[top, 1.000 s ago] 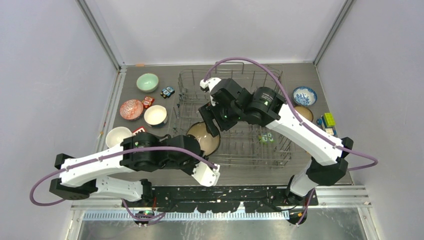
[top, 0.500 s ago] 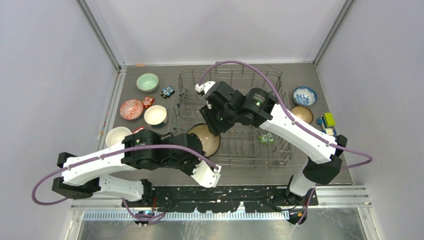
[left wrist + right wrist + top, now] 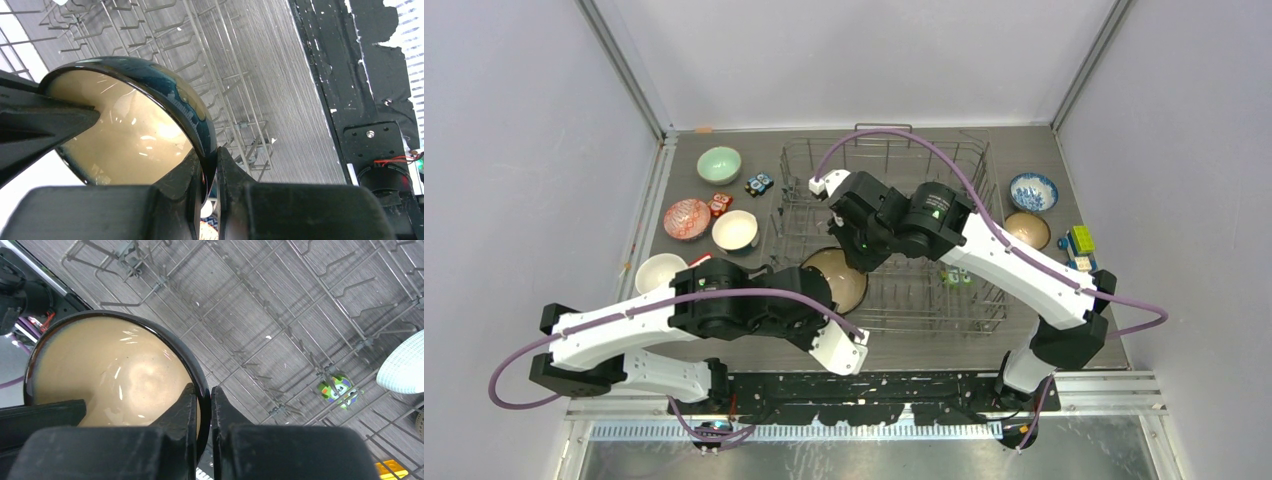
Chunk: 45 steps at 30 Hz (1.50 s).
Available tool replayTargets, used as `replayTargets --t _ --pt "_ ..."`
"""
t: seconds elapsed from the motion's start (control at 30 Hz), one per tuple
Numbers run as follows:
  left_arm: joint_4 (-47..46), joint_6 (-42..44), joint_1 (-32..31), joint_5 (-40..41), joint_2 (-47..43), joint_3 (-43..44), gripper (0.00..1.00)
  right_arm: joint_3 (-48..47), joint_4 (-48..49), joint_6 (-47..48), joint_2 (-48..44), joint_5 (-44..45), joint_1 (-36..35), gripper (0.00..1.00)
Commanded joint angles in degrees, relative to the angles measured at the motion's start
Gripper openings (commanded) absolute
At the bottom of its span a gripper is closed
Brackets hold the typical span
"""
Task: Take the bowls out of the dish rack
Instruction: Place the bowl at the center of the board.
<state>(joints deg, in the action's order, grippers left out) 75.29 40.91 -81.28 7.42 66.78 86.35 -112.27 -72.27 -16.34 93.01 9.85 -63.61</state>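
left hand (image 3: 209, 166), right hand (image 3: 202, 401) pinch dark bowl (image 3: 839, 273) rim

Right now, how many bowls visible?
7: mint, red, cream, white left of the rack; patterned, brown right of it; tan bowl at its near-left, gripped by left claw and right claw. Arms may hide more.

At the black right gripper (image 3: 203, 394), the bowl (image 3: 115, 375) is glossy tan inside and blue-black outside (teal streaks near its rim). Beyond lie the grey dish rack (image 3: 280, 315) and a green-purple figure (image 3: 339, 390).
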Motion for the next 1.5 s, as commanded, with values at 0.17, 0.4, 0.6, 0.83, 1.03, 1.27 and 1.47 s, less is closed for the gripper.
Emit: replayTargets --t 0.17,0.4,0.6,0.83,1.03,1.27,1.47 --pt "-10.5 -1.5 -0.2 6.0 -2.9 1.2 0.35 2.6 3.4 -0.8 -4.0 2.1 -0.2 0.01" --pt "-16.3 -4.8 -0.2 16.7 -3.7 -0.3 0.78 7.8 9.6 -2.4 -9.7 11.9 0.2 0.01" --pt "-27.9 -5.3 -0.2 22.8 -8.7 -6.6 1.00 11.7 13.1 -4.1 -17.2 16.6 4.6 0.01" --pt "-39.6 -14.0 -0.2 28.8 -10.8 -13.7 1.00 17.3 13.6 -3.6 -30.1 22.8 16.7 0.01" --pt "-50.9 -21.2 0.6 38.5 -8.9 -18.8 1.00 17.9 10.8 -2.3 -37.0 32.5 23.2 0.01" --pt "-44.1 -48.2 26.2 19.7 -7.1 -14.8 1.00 22.0 9.8 -9.0 -40.2 30.4 28.3 0.01" --pt "-38.1 -66.6 47.2 10.7 -5.6 -14.1 1.00 27.2 13.3 -13.6 -44.5 25.2 28.3 0.01"
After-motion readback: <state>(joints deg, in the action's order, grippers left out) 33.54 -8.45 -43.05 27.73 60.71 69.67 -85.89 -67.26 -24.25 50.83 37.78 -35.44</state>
